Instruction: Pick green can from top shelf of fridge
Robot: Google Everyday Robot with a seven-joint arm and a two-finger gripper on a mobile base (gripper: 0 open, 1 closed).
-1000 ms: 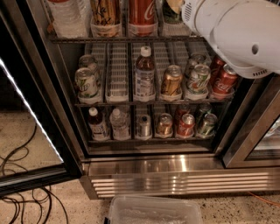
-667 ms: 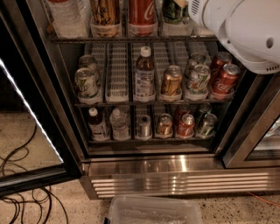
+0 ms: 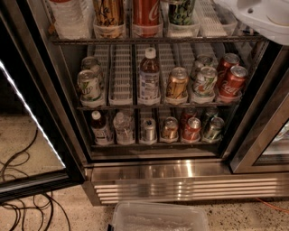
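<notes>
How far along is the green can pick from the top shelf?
Done: the fridge stands open, and the green can is in plain view on the top shelf, seated in its holder right of the red cola can. In hand: the white arm housing hangs at the upper right beside that shelf; the gripper is out of view. Left: lift-out.

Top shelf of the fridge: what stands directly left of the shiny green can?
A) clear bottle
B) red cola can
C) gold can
B: the red cola can sits next to the shiny green can; gripper out of view, only the white arm shows top right.
</notes>
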